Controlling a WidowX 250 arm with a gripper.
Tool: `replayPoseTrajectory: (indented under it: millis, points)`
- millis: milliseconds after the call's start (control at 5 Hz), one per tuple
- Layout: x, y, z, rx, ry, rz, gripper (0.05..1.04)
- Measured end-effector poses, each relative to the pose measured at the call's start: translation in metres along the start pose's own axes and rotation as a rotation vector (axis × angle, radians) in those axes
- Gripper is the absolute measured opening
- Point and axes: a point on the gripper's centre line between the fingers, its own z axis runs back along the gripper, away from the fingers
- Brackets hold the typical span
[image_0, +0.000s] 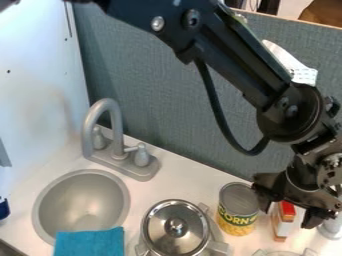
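Partition (153, 85) of grey-blue fabric stands behind a white table (190, 182). A black robot arm (220, 55) crosses from the top edge to the lower right, where its gripper (287, 216) hangs low. A round grey sink (80, 200) is set into the table at the left, with a grey faucet (117, 135) behind it. A pot with a shiny metal lid (175, 227) is at the bottom centre; a turquoise cloth (90, 242) overlaps the sink's front rim. Just beyond the pot, an upright can with a corn label (238, 207) stands beside a small red and white box (283, 220), also upright.

The fingers are spread wide, one to each side of the box, with no grip on it that can be seen. One finger is close to the can.

Because the can is so near, a sideways shift could knock it or push it towards the pot. If the fingers close off centre, one could meet the narrow box first and tip or turn it. A low descent could press on the box's top.

The gripper body covers part of the box's surroundings, so contact there is hard to judge. A clear object (287, 253) is cut off by the bottom edge, and a blue item (4, 209) by the left edge.
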Motion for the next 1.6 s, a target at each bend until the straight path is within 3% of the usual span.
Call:
replayPoseTrajectory:
  millis: [600,1000,1600]
  points:
    - [-0.013,0.006,-0.023,0.049,0.044,-0.014,1.001]
    - [-0.003,0.0,-0.029,0.05,0.015,0.019,1.001]
    - [0.021,-0.002,-0.052,0.056,0.0,0.167,1.001]
